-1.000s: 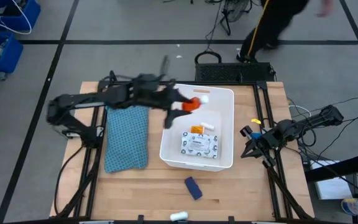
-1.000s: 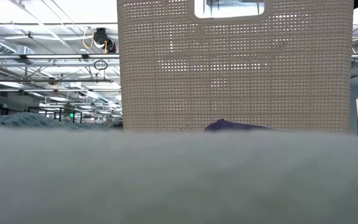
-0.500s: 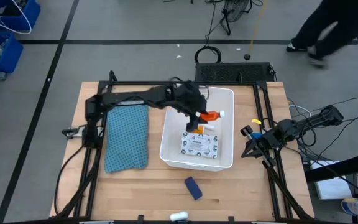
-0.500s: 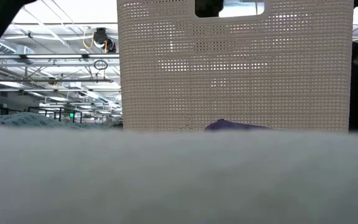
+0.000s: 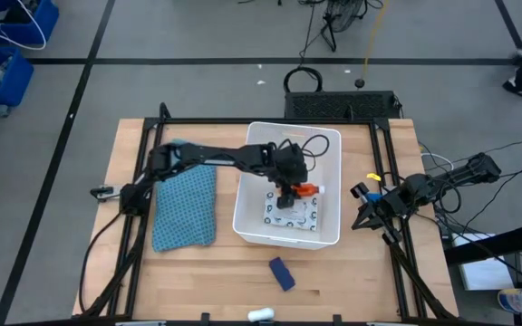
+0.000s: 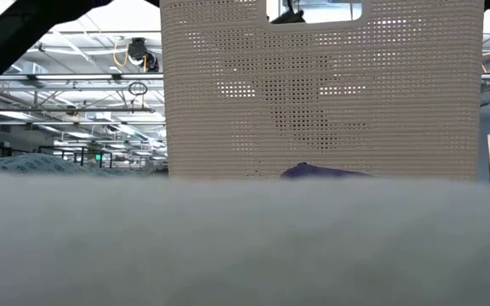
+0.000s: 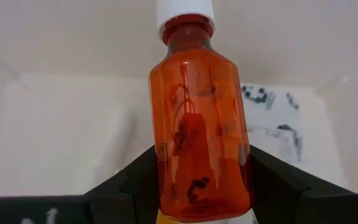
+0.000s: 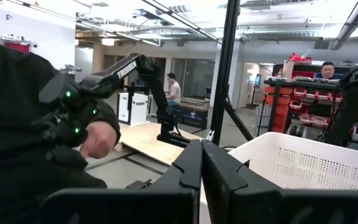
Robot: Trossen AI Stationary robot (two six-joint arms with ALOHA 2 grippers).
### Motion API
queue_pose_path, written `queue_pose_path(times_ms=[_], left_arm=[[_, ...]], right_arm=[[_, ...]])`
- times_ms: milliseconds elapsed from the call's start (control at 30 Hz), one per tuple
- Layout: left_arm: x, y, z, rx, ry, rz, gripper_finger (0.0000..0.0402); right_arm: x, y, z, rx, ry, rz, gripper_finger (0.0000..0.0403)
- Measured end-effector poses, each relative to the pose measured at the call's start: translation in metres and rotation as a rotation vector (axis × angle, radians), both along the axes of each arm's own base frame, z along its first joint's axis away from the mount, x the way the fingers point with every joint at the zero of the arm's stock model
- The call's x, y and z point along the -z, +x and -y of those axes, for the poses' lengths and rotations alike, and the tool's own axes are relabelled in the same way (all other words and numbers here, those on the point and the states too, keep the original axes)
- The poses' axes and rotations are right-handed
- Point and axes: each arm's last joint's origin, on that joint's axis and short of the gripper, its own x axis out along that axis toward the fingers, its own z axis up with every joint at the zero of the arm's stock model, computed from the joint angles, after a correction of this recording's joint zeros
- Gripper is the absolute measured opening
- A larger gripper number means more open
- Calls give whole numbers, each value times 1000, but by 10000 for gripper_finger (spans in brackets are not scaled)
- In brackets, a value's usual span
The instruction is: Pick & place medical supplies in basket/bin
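My left gripper (image 5: pixel 290 192) reaches down into the white bin (image 5: pixel 243 213) and is shut on the orange pill bottle (image 7: pixel 197 124), which has a white cap (image 7: pixel 185 11). The bottle (image 5: pixel 306 190) is over the flat white printed packet (image 5: pixel 290 214) lying on the bin's floor. A blue piece (image 5: pixel 281 273) and a small white tube (image 5: pixel 261 314) lie on the table near its front edge. My right gripper (image 5: pixel 361 195) waits shut over the table's right part. My left gripper pinches the orange bottle's body near its base (image 7: pixel 166 180) between its two fingers (image 7: pixel 135 183), one on each side. The fingers slant down from the table's left, and the bottle lies along them, cap pointing away. The bottle sits low inside the bin.
A teal patterned cloth (image 5: pixel 185 206) lies left of the bin. In the low view the bin's perforated wall (image 6: pixel 321 85) fills the middle, with the blue piece (image 6: pixel 321 171) before it. A person shows in the right wrist view (image 8: pixel 36 124).
My left gripper has carried the orange bottle from above the bin's far left rim toward the table's right and near edges, sinking into the bin and tipping more steeply downward. It has stayed shut on the bottle.
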Motion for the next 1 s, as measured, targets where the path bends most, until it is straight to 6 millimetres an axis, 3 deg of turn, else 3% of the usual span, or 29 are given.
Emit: queue_pose_path(times_ms=[200, 567, 900, 1000], left_arm=[[19, 2, -1, 2, -4, -49, 198], [23, 1, -1, 32, 42, -71, 204], [20, 0, -2, -7, 50, -73, 313], [10, -2, 0, 0, 56, -65, 333]], right_arm=[[0, 0, 0, 0, 0, 0, 0], [0, 0, 0, -1, 0, 0, 0], [0, 0, -1, -25, -5, 1, 0], [0, -1, -1, -53, -10, 3, 0]])
